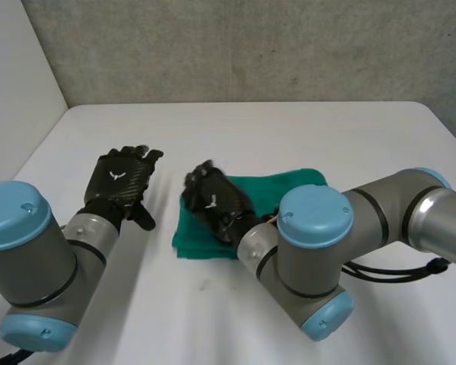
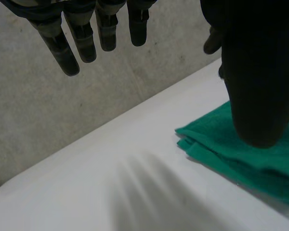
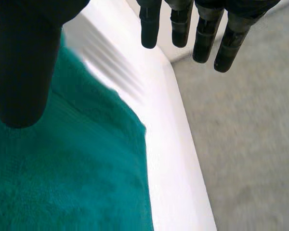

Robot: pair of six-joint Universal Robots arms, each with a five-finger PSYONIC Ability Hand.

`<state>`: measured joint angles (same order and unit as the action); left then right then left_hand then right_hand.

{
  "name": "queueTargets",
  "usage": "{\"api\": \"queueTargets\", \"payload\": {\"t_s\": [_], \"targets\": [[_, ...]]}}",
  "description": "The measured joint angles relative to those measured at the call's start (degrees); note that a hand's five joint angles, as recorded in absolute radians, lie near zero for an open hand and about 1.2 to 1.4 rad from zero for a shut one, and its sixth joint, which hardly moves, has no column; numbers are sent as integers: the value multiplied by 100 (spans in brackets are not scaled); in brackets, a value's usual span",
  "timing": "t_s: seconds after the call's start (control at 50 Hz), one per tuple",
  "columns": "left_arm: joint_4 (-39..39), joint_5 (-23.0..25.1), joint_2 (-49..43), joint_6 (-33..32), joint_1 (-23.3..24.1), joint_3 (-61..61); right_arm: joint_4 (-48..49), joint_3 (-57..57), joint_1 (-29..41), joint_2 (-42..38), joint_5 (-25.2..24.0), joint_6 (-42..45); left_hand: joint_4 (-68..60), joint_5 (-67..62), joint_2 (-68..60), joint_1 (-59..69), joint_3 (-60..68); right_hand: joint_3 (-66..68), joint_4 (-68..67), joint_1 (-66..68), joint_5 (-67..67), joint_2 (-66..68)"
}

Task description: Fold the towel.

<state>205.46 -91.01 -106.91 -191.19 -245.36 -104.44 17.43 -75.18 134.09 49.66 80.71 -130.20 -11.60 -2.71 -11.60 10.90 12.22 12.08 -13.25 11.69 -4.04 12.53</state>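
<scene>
**Right hand over the towel, left hand waiting alongside**

Here we are: the green towel (image 1: 292,182) lies near the middle of the white table (image 1: 304,125), and it is already a compact rectangle. From the left wrist view its near corner shows stacked layers, so I'd judge at least one fold is in.

The right hand (image 1: 215,202) is directly above the towel's 9 o'clock end. Its fingers are straight and its thumb is spread, so it is open and gripping nothing. I can't say whether its palm presses the cloth or only hovers.

The left hand (image 1: 121,181) hovers open too, fingers pointing toward 12 o'clock, above bare table just beside the towel and holding nothing.

Now the geometry that matters. The towel's long axis runs roughly 9 to 3, tipped a little toward 8 to 2. From the left hand the cloth lies at 3 o'clock, with the short edge nearest. The right hand is clearly nearer, already on top. Any further fold would likely start from that 9 o'clock end and carry it toward 3.
</scene>
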Motion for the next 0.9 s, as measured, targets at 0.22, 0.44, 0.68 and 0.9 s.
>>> {"api": "queueTargets", "payload": {"t_s": [0.22,0.44,0.68,0.9], "targets": [[19,54,-624,-17,669,977,-383,-628,-1106,702,844,-1819,0,0,0,0,0,0,-1,0,0,0],[-445,-143,-2165,-82,1108,2612,-1153,-1500,-2218,802,531,-2717,0,0,0,0,0,3128,-2873,2737,-2651,3110],[-789,-558,-1986,-105,1028,2271,-671,-922,-2276,931,1393,-1660,0,0,0,0,0,5557,-5488,4327,-5203,5512],[-779,-603,-1291,-97,971,1529,-802,453,-443,479,1278,-448,0,0,0,0,0,5557,-5488,4327,-5262,5512]]}}
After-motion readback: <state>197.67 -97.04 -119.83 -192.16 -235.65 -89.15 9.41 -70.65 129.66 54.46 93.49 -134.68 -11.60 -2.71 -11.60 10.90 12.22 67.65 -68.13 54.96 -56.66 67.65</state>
